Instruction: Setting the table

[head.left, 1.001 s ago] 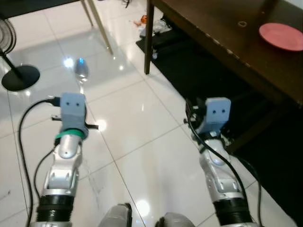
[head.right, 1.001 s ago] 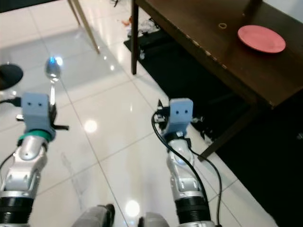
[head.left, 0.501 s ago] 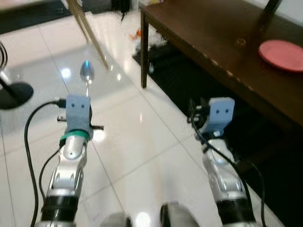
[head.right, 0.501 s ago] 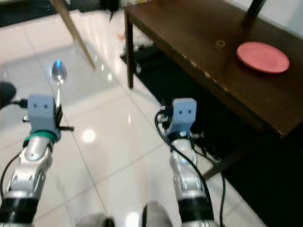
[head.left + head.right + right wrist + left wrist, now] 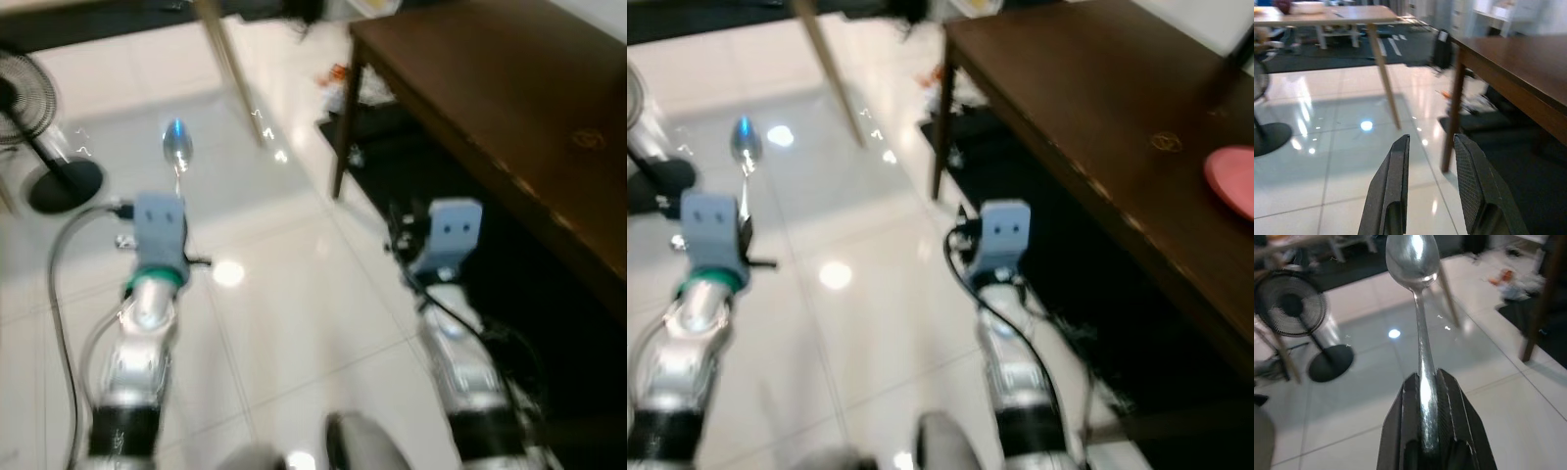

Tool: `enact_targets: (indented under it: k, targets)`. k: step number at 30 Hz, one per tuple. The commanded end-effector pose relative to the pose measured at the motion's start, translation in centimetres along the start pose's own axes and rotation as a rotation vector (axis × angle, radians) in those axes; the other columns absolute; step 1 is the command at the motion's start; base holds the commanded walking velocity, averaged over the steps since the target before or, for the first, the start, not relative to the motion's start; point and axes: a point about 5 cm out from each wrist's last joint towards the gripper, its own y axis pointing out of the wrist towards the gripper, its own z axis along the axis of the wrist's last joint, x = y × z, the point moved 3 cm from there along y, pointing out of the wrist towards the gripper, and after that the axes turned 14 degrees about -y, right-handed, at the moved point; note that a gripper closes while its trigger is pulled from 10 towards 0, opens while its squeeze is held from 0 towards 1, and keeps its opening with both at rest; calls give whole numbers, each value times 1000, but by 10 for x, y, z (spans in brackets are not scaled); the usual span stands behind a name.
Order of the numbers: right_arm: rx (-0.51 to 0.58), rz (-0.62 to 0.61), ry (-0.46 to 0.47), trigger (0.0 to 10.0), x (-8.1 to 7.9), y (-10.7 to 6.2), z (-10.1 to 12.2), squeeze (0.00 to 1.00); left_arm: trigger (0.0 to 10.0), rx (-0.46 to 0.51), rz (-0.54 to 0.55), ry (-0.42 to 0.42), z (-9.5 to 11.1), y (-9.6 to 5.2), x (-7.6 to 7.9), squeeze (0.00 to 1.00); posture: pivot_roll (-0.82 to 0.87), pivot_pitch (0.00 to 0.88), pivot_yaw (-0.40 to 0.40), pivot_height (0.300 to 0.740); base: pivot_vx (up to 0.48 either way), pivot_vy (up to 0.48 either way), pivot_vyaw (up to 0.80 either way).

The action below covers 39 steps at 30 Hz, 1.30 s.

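Observation:
My left gripper [image 5: 1426, 382] is shut on the handle of a silver spoon [image 5: 1415, 264], whose bowl points forward over the white floor; the spoon [image 5: 177, 153] sticks out ahead of my left arm. My right gripper [image 5: 1431, 147] is open with nothing between its fingers, held beside the dark wooden table [image 5: 1097, 108]. A red plate [image 5: 1232, 180] lies on that table at the far right edge of the right eye view.
A standing fan [image 5: 44, 127] with a round black base is on the floor at the left. A light wooden table leg [image 5: 230, 69] slants across the tiles ahead. Small clutter [image 5: 950, 83] lies by the dark table's leg, and a dark rug [image 5: 431, 166] lies under it.
The camera has swung left: the table and plate have slid toward the right edge and the fan has come further into view. Both arms keep their pose, the spoon still held.

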Motion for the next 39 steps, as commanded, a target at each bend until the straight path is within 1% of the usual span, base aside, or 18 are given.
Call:
enact_targets:
  k: [1, 8, 10, 15, 17, 18, 19, 20, 21, 23, 26, 28, 29, 30, 31, 32, 35, 39]
  targets:
    - [-8, 9, 5, 10000, -5, -1, -2, 0, 10000, -3, 18, 19, -2, -2, -6, 0, 68, 23, 33, 740, 472, 0, 800]
    - [-17, 19, -14, 10000, -7, 0, -4, 0, 10000, 4, 19, 25, -1, -2, -6, 0, 76, 23, 26, 740, 472, 0, 753]
    - [-23, 15, -17, 10000, -7, 1, -5, 0, 10000, 5, 20, 25, -1, -2, -6, 0, 76, 23, 26, 740, 472, 0, 0]
    - [-61, -45, -40, 10000, 2, 5, -9, 0, 10000, 10, 20, 23, 0, -2, -6, 0, 80, 21, 25, 740, 472, 0, 0]
    - [-61, -45, -40, 10000, 2, 5, -9, 0, 10000, 10, 20, 23, 0, -2, -6, 0, 80, 21, 25, 740, 472, 0, 0]
    - [-125, -119, -89, 10000, 16, 8, -18, 0, 10000, 15, -3, 17, 2, 0, -1, 0, 80, 11, 27, 740, 472, 0, 0]
    - [-125, -119, -89, 10000, 16, 8, -18, 0, 10000, 15, -3, 17, 2, 0, -1, 0, 80, 11, 27, 740, 472, 0, 0]
    - [-147, -142, -107, 10000, 20, 9, -22, 0, 10000, 17, -12, 14, 3, 1, 0, 0, 80, 11, 27, 740, 472, 0, 0]
    - [-177, -176, -140, 10000, 29, 8, -27, 0, 10000, 13, -55, 7, 3, 2, 8, 0, 76, 5, 32, 740, 472, 0, 0]
    - [-177, -176, -140, 10000, 29, 8, -27, 0, 10000, 13, -55, 7, 3, 2, 8, 0, 76, 5, 32, 740, 472, 0, 0]
    - [-170, -196, -243, 10000, 45, 4, -29, 0, 10000, 4, -169, -7, 2, 3, 33, 0, 53, 0, 47, 740, 472, 0, 0]
    - [-170, -196, -243, 10000, 45, 4, -29, 0, 10000, 4, -169, -7, 2, 3, 33, 0, 53, 0, 47, 740, 472, 0, 0]
    - [-158, -186, -263, 10000, 47, 4, -28, 0, 10000, -3, -188, -14, 0, 4, 39, 0, 45, 0, 51, 740, 472, 0, 0]
    - [-158, -186, -263, 10000, 47, 4, -28, 0, 10000, -3, -188, -14, 0, 4, 39, 0, 45, 0, 51, 740, 472, 0, 0]
    - [-149, -171, -305, 10000, 49, 2, -28, 0, 10000, -12, -212, -19, -2, 5, 45, 0, 30, 0, 57, 740, 472, 0, 0]
    - [-149, -171, -305, 10000, 49, 2, -28, 0, 10000, -12, -212, -19, -2, 5, 45, 0, 30, 0, 57, 740, 472, 0, 0]
    - [-150, -181, -349, 10000, 55, 0, -29, 0, 10000, -13, -245, -3, -5, 6, 53, 0, 21, 0, 65, 740, 472, 0, 0]
    - [-132, -191, -330, 10000, 59, -1, -26, 0, 10000, 3, -263, 9, -2, 8, 57, 0, 18, 0, 67, 740, 472, 0, 0]
